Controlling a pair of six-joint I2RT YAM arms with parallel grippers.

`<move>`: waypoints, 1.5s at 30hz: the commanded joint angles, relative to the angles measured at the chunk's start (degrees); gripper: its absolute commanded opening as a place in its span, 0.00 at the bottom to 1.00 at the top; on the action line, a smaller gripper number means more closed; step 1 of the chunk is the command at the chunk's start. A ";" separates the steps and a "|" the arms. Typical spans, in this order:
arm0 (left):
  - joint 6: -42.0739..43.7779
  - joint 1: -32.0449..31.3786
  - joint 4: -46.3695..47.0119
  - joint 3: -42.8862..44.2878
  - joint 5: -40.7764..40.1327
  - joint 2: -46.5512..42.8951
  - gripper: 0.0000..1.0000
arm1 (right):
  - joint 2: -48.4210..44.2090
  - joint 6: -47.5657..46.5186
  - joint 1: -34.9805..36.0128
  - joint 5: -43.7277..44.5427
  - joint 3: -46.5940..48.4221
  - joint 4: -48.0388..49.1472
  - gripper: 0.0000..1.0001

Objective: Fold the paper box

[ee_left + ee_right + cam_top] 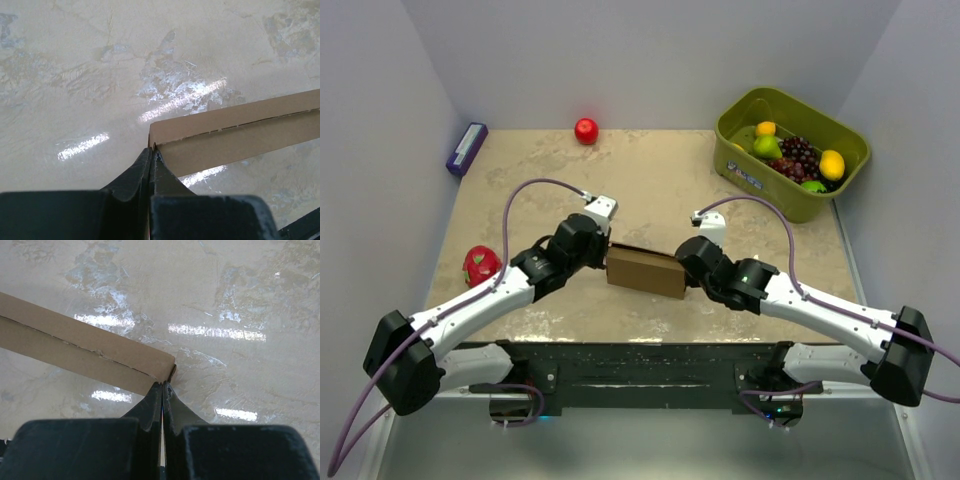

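Top external view: I see the paper box point(645, 270) between my two arms, at the middle of the table point(660, 175) towards its near edge.
Long axis: it runs left to right, with the left end slightly farther than the right.
Left gripper point(151, 150): the fingers are pressed together, pinching the box's left end.
Right gripper point(163, 385): the fingers are pressed together, pinching the right end corner.
Wrist views: I make out a fold seam along the box's length.
Far right: a green bin point(770, 195) of fruit sits well apart.
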 commanded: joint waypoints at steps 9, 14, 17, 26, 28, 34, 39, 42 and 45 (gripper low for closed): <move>1.20 -6.47 -2.63 4.58 -9.58 2.49 0.00 | 1.53 0.84 0.31 -1.70 -0.03 -2.29 0.00; 2.87 -6.82 -2.72 4.66 -8.45 2.23 0.00 | -1.45 -0.38 0.31 -1.70 0.50 -2.38 0.15; 3.92 -6.74 -2.19 4.58 -6.60 1.88 0.00 | -3.48 -2.49 0.31 -1.61 1.46 -2.47 0.26; 5.60 -6.82 -2.02 5.28 -3.17 2.41 0.00 | -10.69 -13.29 0.31 -3.01 3.58 0.34 0.61; 5.95 -6.74 -2.19 5.37 -2.90 2.32 0.00 | -10.87 -19.00 0.31 -6.86 2.88 3.75 0.70; 6.56 -6.73 -2.37 5.63 -1.85 2.32 0.00 | -3.59 -30.00 2.67 -12.25 2.44 8.85 0.84; 7.00 -6.73 -2.54 5.72 -1.76 2.41 0.00 | -1.11 -34.31 3.47 -14.44 0.59 15.88 0.87; 7.18 -6.73 -2.28 5.89 -1.58 2.41 0.00 | 0.38 -35.89 3.47 -14.54 0.15 17.30 0.88; 7.35 -6.73 -2.28 5.90 -1.41 2.32 0.00 | 2.49 -37.21 3.47 -14.62 -0.03 17.57 0.86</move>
